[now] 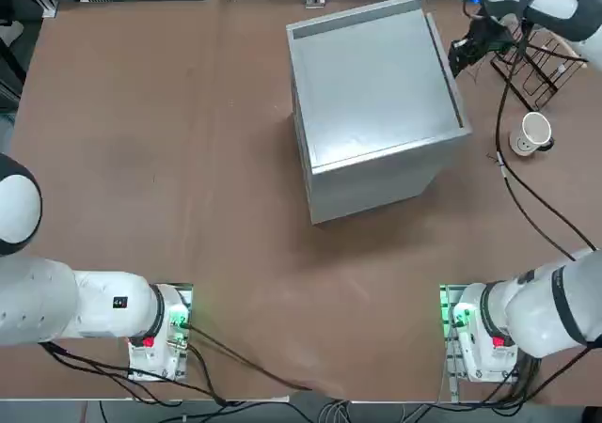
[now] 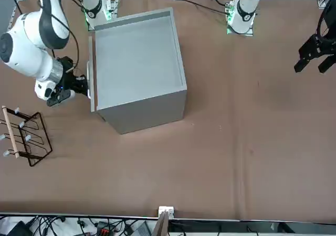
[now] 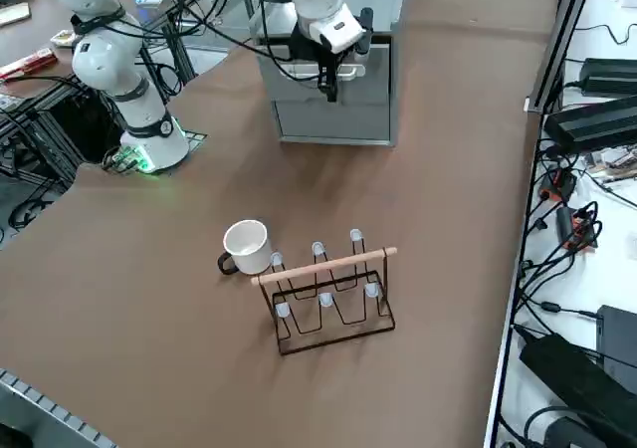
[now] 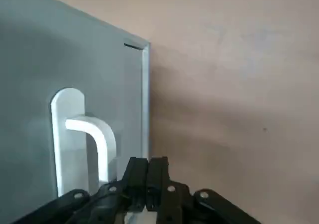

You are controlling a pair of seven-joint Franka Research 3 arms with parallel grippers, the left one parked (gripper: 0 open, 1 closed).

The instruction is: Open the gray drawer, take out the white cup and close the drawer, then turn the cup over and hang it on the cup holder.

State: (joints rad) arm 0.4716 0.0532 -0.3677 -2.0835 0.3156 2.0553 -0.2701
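The gray drawer (image 3: pixel 376 75) looks slightly open, its front panel (image 4: pixel 30 59) a small gap out from the big gray cabinet (image 1: pixel 376 85). My right gripper (image 3: pixel 329 82) hovers just in front of the panel beside its white handle (image 4: pixel 94 134). The fingers (image 4: pixel 148 171) are shut together on nothing. The white cup (image 3: pixel 246 244) stands upright on the table, mouth facing up, right beside the cup holder (image 3: pixel 328 294). In the top view the cup (image 1: pixel 534 130) stands on the near side of the holder (image 1: pixel 546 70). It is hidden in the front view.
The cabinet stands mid-table, its drawer front facing my right side. The cup holder (image 2: pixel 23 136) stands near the table's far right corner. The arm's black cable (image 1: pixel 527 193) trails over the table near the cup. Cables and power bricks (image 3: pixel 597 119) line the far edge.
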